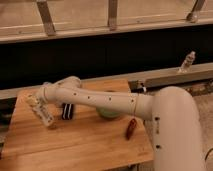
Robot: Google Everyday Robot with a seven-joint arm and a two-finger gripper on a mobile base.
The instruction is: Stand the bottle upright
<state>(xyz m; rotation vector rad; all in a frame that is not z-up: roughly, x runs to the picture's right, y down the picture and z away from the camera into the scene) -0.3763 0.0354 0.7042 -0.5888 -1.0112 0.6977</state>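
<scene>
Wooden table (90, 142): one bottle (44, 114), gripper (36, 102).

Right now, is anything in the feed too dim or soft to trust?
Camera view: warm, dim light; black band behind the wooden table shows nothing. Everything is soft: the small slim white plastic bottle at the claw, table's left end, blurs into it; green bowl sits shaded under the arm.

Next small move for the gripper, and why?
Probably rotate the wrist to bring the slim white plastic bottle vertical, then release it. The gripper, at the wooden table's left end, is shut on the bottle, which hangs tilted just above the surface beside the black block.
</scene>
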